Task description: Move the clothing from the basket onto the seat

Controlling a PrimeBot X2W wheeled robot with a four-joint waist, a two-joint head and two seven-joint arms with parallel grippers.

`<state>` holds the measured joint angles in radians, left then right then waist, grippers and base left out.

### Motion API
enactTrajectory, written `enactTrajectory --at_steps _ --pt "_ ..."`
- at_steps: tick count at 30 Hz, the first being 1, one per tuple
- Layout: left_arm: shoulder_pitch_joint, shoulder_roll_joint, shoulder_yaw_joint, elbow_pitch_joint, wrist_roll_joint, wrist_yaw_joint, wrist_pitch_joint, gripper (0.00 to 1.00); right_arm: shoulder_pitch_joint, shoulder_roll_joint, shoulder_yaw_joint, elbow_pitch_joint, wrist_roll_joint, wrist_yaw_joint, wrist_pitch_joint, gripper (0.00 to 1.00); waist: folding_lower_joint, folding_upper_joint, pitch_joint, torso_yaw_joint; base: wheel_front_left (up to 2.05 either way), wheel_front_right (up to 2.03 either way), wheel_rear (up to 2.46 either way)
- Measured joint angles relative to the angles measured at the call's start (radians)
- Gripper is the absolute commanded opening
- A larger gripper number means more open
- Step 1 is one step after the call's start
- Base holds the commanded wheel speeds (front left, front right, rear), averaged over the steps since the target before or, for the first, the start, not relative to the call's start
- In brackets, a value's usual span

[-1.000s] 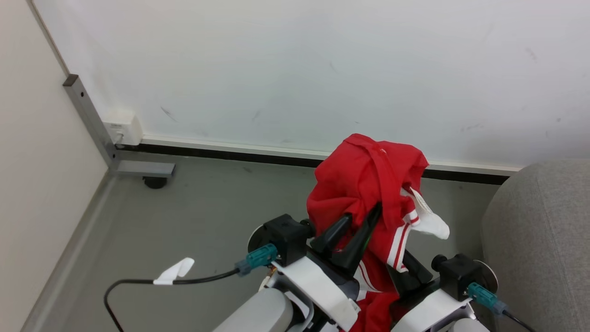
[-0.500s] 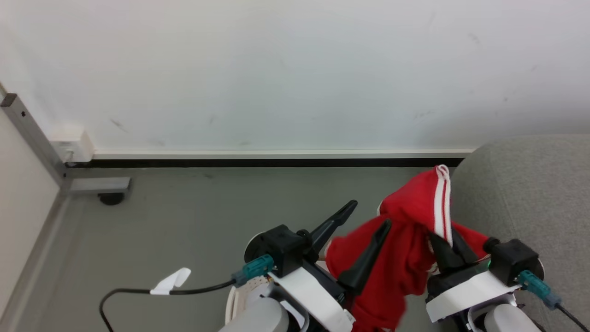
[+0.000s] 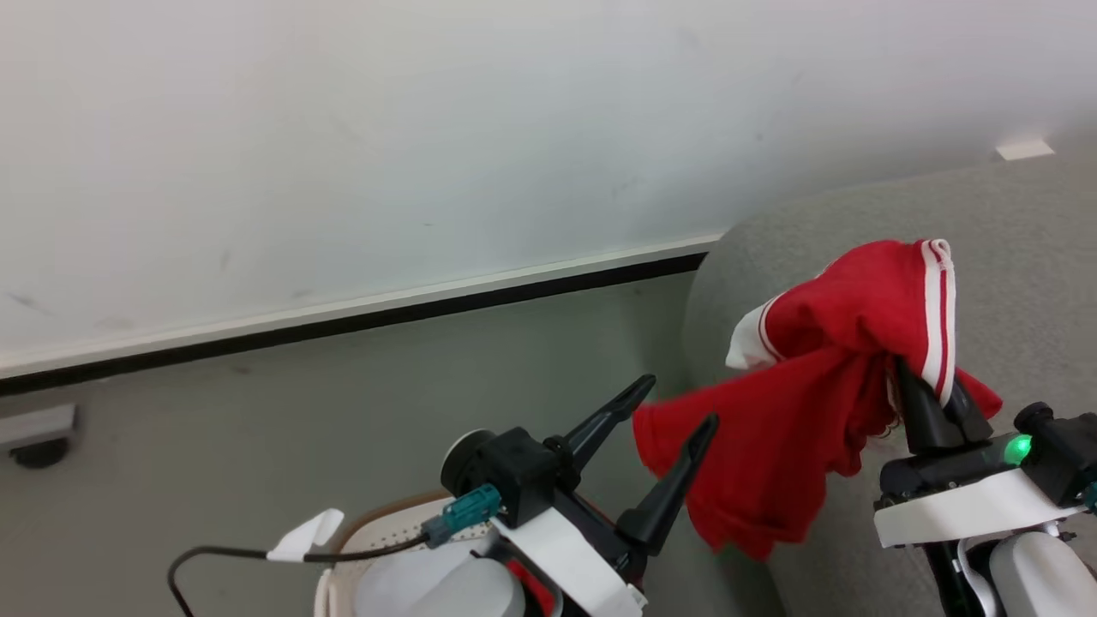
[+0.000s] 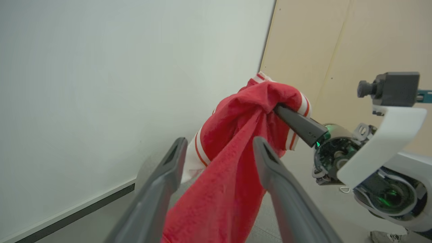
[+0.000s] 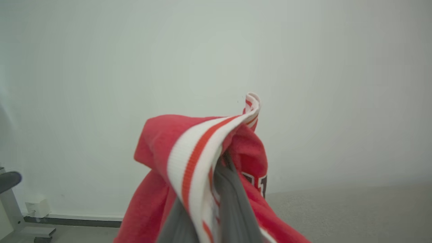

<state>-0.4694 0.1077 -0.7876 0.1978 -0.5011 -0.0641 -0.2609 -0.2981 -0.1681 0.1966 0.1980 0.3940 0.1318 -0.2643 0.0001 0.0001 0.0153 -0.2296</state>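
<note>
- Red knit with white stripes, the clothing (image 3: 806, 428) is up in the air, bunched over the tips of the right gripper (image 3: 930, 403) and trailing down and away on the side toward the left gripper (image 3: 679, 401).
- It looks light, limp and not slippery. It would sag from any single hold, so the thicker striped trim seems the firmest place to take it. A hold on loose cloth would probably let it stretch and swing.
- The right gripper's fingers are pressed together on that trim, with a fold draped over their ends.
- The left gripper's fingers are spread and hold nothing. The hanging hem lies just beyond their tips, and I cannot tell whether it brushes one.
- The grey seat (image 3: 1020, 257) rises behind and under the right gripper, and the basket (image 3: 377, 536) rim sits below the left wrist.
- A second ago the left gripper's fingers stood close together in the garment. Half a second ago they were already apart, with cloth against one finger.
- The head camera has turned, so the seat now takes up more of its view.
</note>
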Motion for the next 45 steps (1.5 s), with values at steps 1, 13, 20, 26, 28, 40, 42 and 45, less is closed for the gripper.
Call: enactTrajectory --at_steps 1,13,20,26,28,40,42,45 --pt "0.001 0.001 0.001 0.000 0.002 -0.001 0.000 1.00 0.001 -0.004 -0.009 -0.008 -0.006 0.000 0.000 0.00 0.0000 0.0000 0.001 -0.018 0.00 0.00 0.00" --pt "0.003 0.010 0.020 0.025 0.043 -0.010 -0.003 1.00 0.049 -0.021 -0.043 -0.092 -0.023 0.000 0.000 0.00 0.0000 0.0000 0.039 -0.215 0.00 0.00 0.00" --pt "0.003 0.013 0.034 0.041 0.070 -0.019 -0.003 1.00 0.056 -0.002 -0.045 -0.107 -0.023 0.000 0.000 0.00 0.0000 0.0000 0.069 -0.280 0.00 0.00 0.00" --pt "0.001 0.008 0.037 0.057 0.078 -0.028 -0.003 1.00 0.050 0.012 -0.071 -0.113 -0.023 0.000 0.000 0.00 0.0000 0.0000 0.086 -0.270 0.00 0.00 0.00" --pt "-0.002 0.008 0.037 0.064 0.079 -0.032 -0.003 1.00 0.033 0.016 -0.073 -0.114 -0.023 0.000 0.000 0.00 0.0000 0.0000 0.095 -0.260 0.00 0.00 0.00" --pt "-0.059 0.043 0.026 0.073 0.114 -0.036 0.016 1.00 -0.215 -0.117 -0.110 -0.080 -0.032 0.000 0.000 0.00 0.0001 0.0000 0.211 -0.180 0.00 0.00 0.00" --pt "-0.070 0.057 0.027 0.068 0.118 -0.032 0.025 1.00 -0.278 -0.152 -0.132 -0.068 -0.028 0.000 0.000 0.00 0.0001 0.0000 0.243 -0.167 0.00 0.00 0.00" --pt "-0.086 0.070 0.028 0.058 0.129 -0.032 0.032 1.00 -0.369 -0.196 -0.163 -0.045 -0.016 0.000 0.000 0.00 0.0001 -0.0001 0.293 -0.149 0.00 0.00 0.00"
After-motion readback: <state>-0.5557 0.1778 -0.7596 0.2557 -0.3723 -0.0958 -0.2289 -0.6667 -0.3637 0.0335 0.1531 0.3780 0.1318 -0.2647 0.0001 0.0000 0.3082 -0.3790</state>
